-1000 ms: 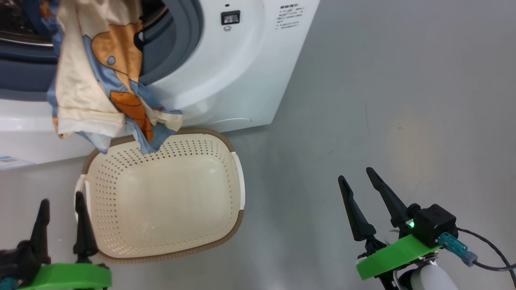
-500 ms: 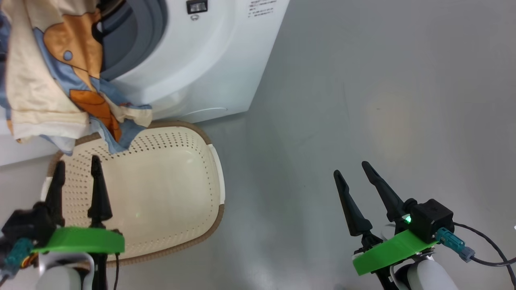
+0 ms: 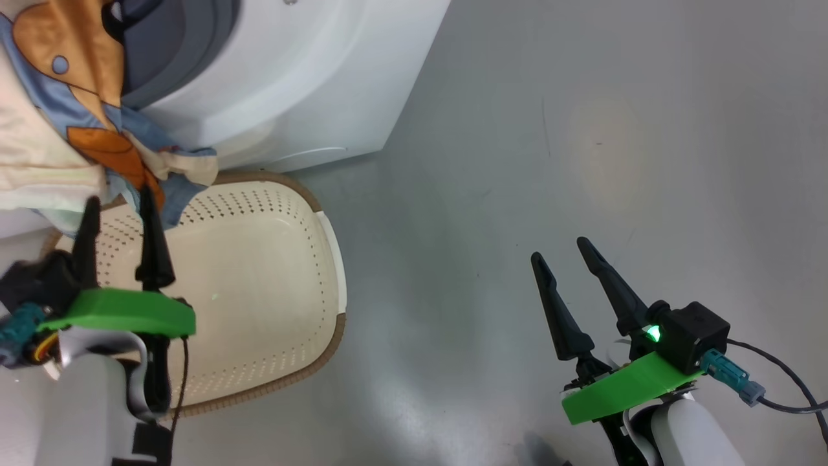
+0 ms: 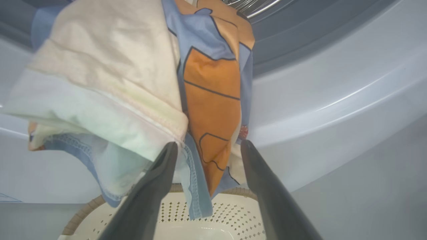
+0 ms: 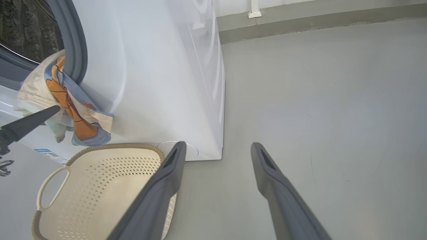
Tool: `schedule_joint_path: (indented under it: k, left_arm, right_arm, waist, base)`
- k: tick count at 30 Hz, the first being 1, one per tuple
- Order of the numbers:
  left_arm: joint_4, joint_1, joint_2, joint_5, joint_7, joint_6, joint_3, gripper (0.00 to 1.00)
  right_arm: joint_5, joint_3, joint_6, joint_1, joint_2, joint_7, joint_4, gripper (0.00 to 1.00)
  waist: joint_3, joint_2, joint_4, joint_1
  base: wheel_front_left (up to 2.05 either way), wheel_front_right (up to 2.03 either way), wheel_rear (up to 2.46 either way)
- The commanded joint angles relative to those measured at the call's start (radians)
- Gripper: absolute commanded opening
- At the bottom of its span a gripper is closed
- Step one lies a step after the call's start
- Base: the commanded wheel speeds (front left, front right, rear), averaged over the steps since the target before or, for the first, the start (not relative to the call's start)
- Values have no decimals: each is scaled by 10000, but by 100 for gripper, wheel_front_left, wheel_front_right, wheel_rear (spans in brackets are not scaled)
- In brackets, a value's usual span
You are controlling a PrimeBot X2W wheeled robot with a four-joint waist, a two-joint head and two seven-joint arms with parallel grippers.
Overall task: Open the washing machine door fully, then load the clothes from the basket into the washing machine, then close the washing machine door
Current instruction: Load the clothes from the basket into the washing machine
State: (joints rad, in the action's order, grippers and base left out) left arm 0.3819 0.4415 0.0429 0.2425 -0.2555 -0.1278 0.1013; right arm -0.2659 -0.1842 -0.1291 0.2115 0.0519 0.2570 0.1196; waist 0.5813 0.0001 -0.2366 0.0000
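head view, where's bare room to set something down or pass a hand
Bare grey floor lies right of the white washing machine and cream perforated basket, around the right pincer. The basket's inside is bare. Crowded: its far rim, where blue-and-cream clothes hang at the left pincer.

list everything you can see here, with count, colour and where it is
washing machine: one, white, upper left of the head view
gasket: one, grey, round the machine's opening
clothes: one bundle, light blue with orange print plus cream, hanging out of the opening down the machine's front
basket: one, cream with brown rim, on the floor before the machine, no clothes seen in it
label: one, blue and white, low on the machine's front
floor: grey, all round
left gripper: one, dark jaws open, tips at the clothes' hanging hem, above the basket
right gripper: one, dark jaws open, holding nothing, over bare floor
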Motion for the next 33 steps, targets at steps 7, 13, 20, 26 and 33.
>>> schedule_joint_path:
  k: [7,13,20,26,33]
  left_arm:
    - [386,857,427,-164,-63,94,587,100]
    - [591,1353,544,-314,-63,137,768,100]
    - [691,1849,455,-452,-63,147,802,100]
    - [746,2300,389,-614,-63,347,970,100]
    - [331,2762,309,-830,-63,614,1288,52]
  right_arm:
    - [-76,-231,-16,156,-15,48,-296,100]
    - [-33,-224,-16,196,-16,48,-336,100]
    - [-17,-280,-16,225,-16,48,-356,100]
    - [-17,-302,-16,283,-16,48,-360,100]
    - [-18,-250,-16,313,-16,48,-359,100]
  waist:
    - [430,-1,-92,0]
    - [616,-1,-105,0]
    - [779,-1,-130,0]
    - [906,-1,-180,0]
    - [993,-1,-164,0]
  base:
    - [0,0,0]
    - [0,0,0]
    - [0,0,0]
    - [0,0,0]
    - [0,0,0]
